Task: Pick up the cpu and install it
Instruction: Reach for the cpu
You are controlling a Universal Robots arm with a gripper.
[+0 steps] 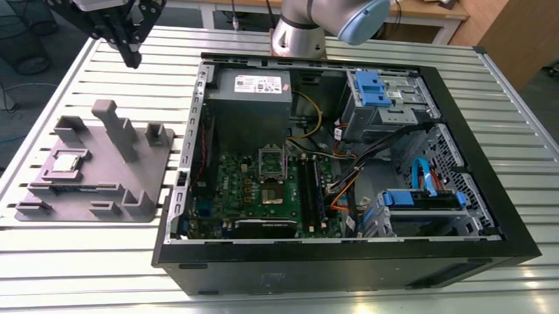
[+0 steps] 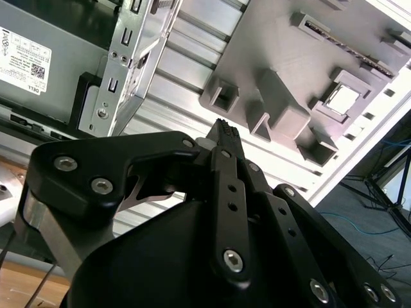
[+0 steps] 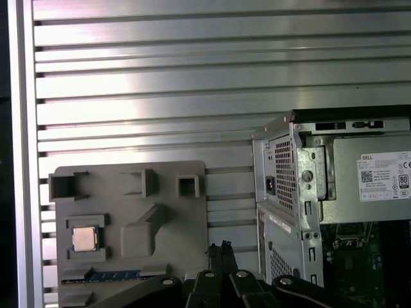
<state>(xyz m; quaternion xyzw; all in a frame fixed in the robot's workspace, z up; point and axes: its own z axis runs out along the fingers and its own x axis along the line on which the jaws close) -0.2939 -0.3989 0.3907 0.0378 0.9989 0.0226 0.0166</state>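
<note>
Well clear of the cpu (image 1: 68, 161) hangs the end effector (image 1: 133, 60); its tips pinched together, empty.

Arm (image 1: 304, 29) high in the air, black fingers (image 1: 132, 53) tight together, empty, tips downward.

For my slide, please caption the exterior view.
Black end effector hovers over slatted metal table; small silvery square cpu sits on grey plastic fixture.

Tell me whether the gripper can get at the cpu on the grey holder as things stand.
Probably yes. The cpu lies uncovered in the grey holder, outside the computer case; the gripper hangs above the table nearby, nothing between them.
</note>
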